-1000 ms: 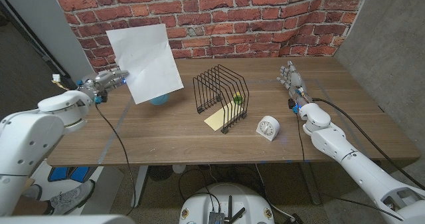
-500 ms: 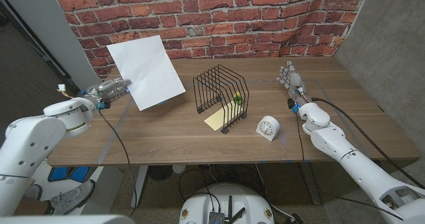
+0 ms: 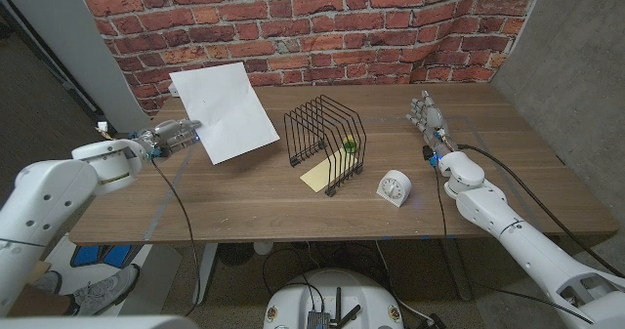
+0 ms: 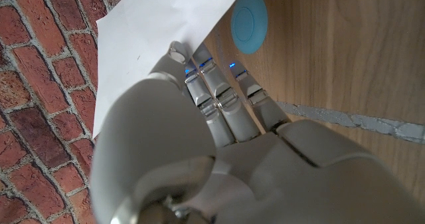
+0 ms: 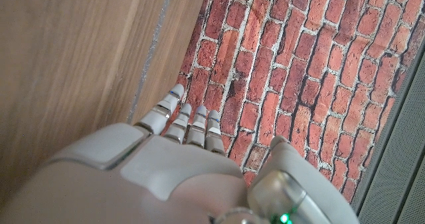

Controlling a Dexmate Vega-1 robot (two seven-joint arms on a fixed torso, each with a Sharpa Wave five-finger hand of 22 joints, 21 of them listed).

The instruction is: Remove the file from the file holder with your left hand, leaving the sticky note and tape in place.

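Red brick wall runs behind a wooden bench (image 3: 244,202) seen from above. Near the middle of the bench stands a black wire file holder (image 3: 325,143) with several upright dividers. A pale yellow sticky note (image 3: 320,177) lies at its front foot, partly under the wires, and a small green roll of tape (image 3: 349,144) sits inside one of its slots. Just beside the holder, toward the robot's right, is a small white kitchen timer (image 3: 395,187).

The file, a plain white sheet (image 3: 225,111), is out of the holder and well apart from it, over the bench's left end. The left robot hand (image 3: 172,132) grips the sheet by its left edge and holds it tilted in the air. In the left wrist view the fingers (image 4: 219,101) press against the paper, and a round light blue disc (image 4: 249,12) lies on the wood beyond them.

The right robot hand (image 3: 426,113) stands at the bench's right side, near the back, fingers straight and close together, holding nothing.
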